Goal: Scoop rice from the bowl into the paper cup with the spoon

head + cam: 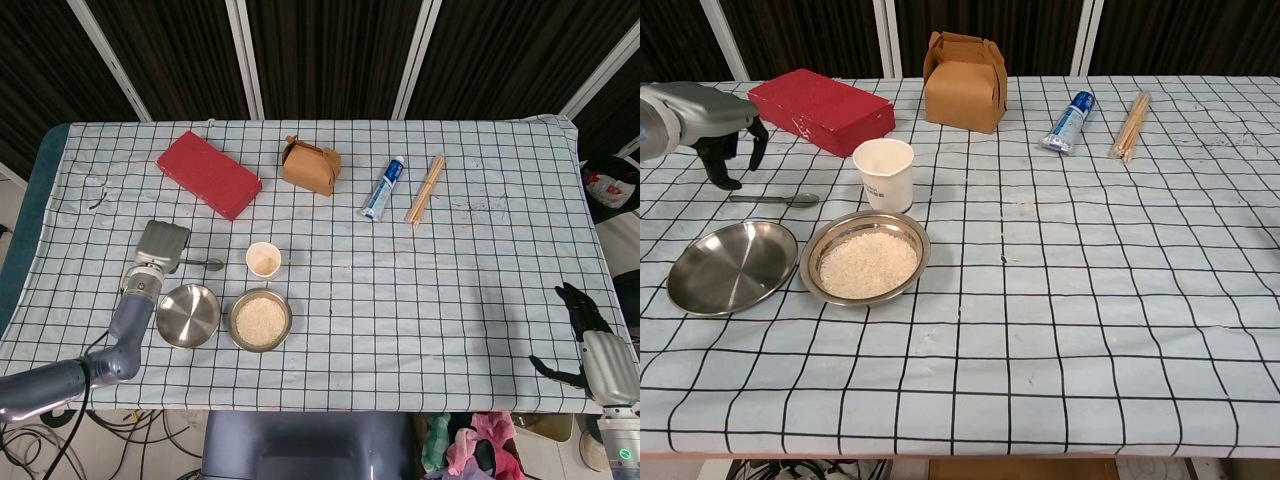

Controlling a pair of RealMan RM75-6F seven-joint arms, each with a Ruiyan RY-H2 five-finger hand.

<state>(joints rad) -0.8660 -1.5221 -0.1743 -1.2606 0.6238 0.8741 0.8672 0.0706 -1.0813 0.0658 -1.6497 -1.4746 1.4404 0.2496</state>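
1. Spoon (200, 264): flat on the checked cloth, handle end under the left hand (162, 243).
2. Paper cup (263, 260): upright, just behind the bowl of rice (260, 320).
3. Steel plate (188, 315): beside the bowl.
4. Right hand (592, 345): at the table's near right edge, holding nothing.

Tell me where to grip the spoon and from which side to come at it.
Grip the spoon by its thin handle, the end pointing toward the left hand and away from the paper cup. Come down from above: it lies flat on the cloth, and the empty steel plate crowds the near side. A pinch probably suits the slim handle.
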